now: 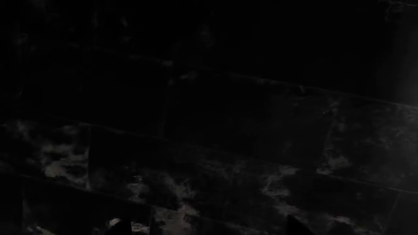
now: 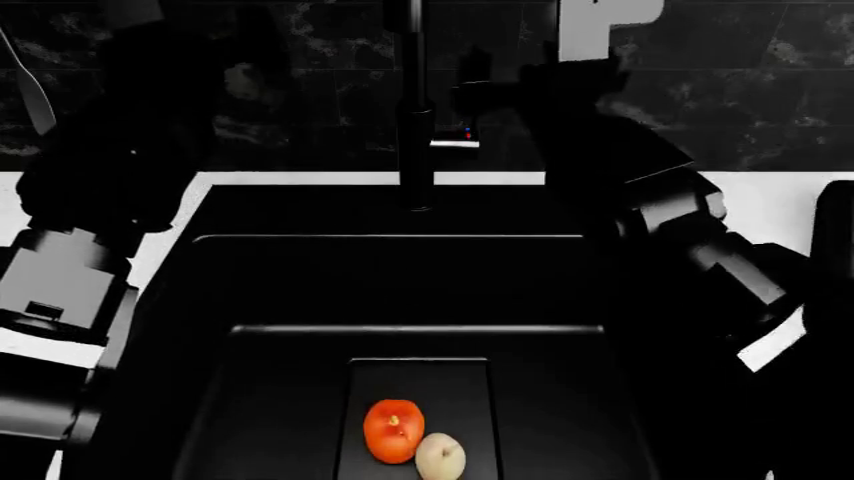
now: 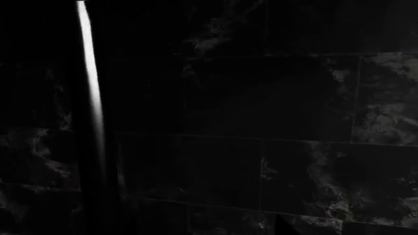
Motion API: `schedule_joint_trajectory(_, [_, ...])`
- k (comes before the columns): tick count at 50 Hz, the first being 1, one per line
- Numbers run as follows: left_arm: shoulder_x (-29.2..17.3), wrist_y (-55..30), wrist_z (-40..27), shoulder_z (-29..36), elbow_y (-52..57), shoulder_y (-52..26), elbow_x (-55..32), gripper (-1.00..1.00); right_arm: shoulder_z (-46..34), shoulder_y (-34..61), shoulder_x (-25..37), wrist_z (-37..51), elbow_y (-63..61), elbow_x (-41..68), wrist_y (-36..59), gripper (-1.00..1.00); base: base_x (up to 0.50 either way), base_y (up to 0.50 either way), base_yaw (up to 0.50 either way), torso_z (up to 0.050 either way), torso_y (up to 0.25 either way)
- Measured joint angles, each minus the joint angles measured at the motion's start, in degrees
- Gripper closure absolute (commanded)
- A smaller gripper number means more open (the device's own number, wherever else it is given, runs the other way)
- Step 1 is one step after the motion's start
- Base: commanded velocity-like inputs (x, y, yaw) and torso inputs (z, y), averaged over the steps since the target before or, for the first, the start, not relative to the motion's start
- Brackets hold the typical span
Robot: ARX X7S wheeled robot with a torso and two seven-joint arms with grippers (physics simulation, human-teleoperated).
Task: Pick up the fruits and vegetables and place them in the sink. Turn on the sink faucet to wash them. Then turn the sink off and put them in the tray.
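In the head view, the tomato point(image 2: 392, 431) and the small cream apple point(image 2: 441, 458) are lying side by side, touching, on the flat bottom panel of the big black sink point(image 2: 387, 250). The tall black faucet point(image 2: 418, 150) is standing at the back of the sink, and its little lever point(image 2: 458, 138) with red and blue dots is sticking out to the side. The right arm point(image 2: 667, 210) is reaching up close to that lever. So the step now is most likely turning the water on. To do it well, the right gripper should push only the small lever, slowly, and not bump the spout. I cannot tell if its pincer is apart or together, because the black arm is blending into the dark wall. The left arm point(image 2: 80, 260) is waiting at the side, and its pincer is not showing here. No tray is showing.

In the left wrist view, dark marbled wall tiles point(image 1: 274, 161) are showing. The two dark fingertips can be made out at the bottom edge, apart.

In the right wrist view, a thin shiny streak is running down the faucet spout point(image 3: 91, 98), very near the camera. The lever and the fingertips are too dark to find.
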Motion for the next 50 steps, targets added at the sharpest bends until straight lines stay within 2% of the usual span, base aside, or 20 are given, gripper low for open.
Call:
schedule_joint_trajectory(6, [-0.45,0.19,0.11,0.48,1.56,0.49,0.55,-1.00,-0.78,-0.49,-5.90,-2.07,10.43,0.63,-4.55,-1.00,0.00,0.00,0.00,0.000,0.000])
schedule_joint_trajectory(14, [-1.70,-0.34,-0.21,0.91,4.61,1.30,0.79,-1.00,-5.56,-1.32,-9.85,-2.37,17.25,3.92,-9.02,-1.00,0.00,0.00,0.00,0.000,0.000])
schedule_joint_trajectory(26, [-4.19,-2.54,-0.47,1.37,10.67,2.54,0.15,-1.00,-12.04,-1.67,-12.10,-2.20,21.03,8.60,-12.34,-1.00,0.00,0.00,0.00,0.000,-0.237])
schedule_joint_trajectory(34, [-5.77,-4.66,-0.68,1.94,14.41,3.05,-0.34,-1.00,-13.63,-1.45,-12.59,-2.06,21.58,9.48,-13.67,-1.00,0.00,0.00,0.00,0.000,-0.248])
schedule_joint_trajectory(41, [-7.11,-6.12,-1.58,1.79,17.38,4.03,-1.28,-1.00,-14.60,-1.03,-12.83,-1.90,21.91,10.98,-14.61,-1.00,0.00,0.00,0.00,0.000,0.000])
schedule_joint_trajectory(46, [-8.12,-7.02,-2.31,1.65,19.52,4.89,-1.86,-1.00,-14.65,-1.06,-12.94,-2.28,22.61,16.56,-15.70,-1.00,0.00,0.00,0.00,0.000,0.000])
schedule_joint_trajectory(50, [-8.82,-7.65,-2.84,1.63,21.09,5.45,-2.19,-1.00,-17.21,-1.39,-13.05,-2.99,22.78,26.65,-18.17,-1.00,0.00,0.00,0.00,0.000,0.000])
